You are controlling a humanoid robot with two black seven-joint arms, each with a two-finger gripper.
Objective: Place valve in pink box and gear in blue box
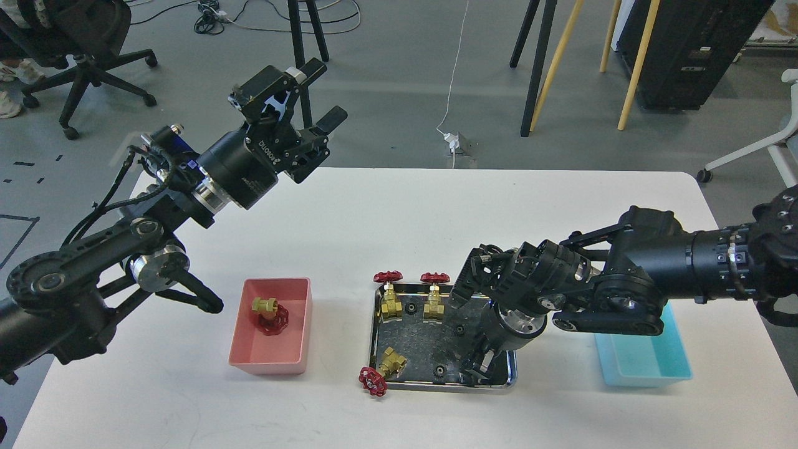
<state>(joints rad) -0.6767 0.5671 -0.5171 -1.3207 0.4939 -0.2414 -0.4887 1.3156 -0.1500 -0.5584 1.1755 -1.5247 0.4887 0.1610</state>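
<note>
A grey smooth floor (399,81) carries a black wheeled office chair (81,47), trailing white cable (458,68), and yellow wooden legs (636,62).

Light is bright, even and diffuse, falling from overhead. The white table (399,206) is close to washed out, with soft, faint shadows beside the pink box (271,327) and under the arms. The steel tray (436,337) throws mottled reflections and glints along its near rim. Focus is sharp across the scene; the black arm parts lose detail in their darkest areas. No motion blur shows.
</note>
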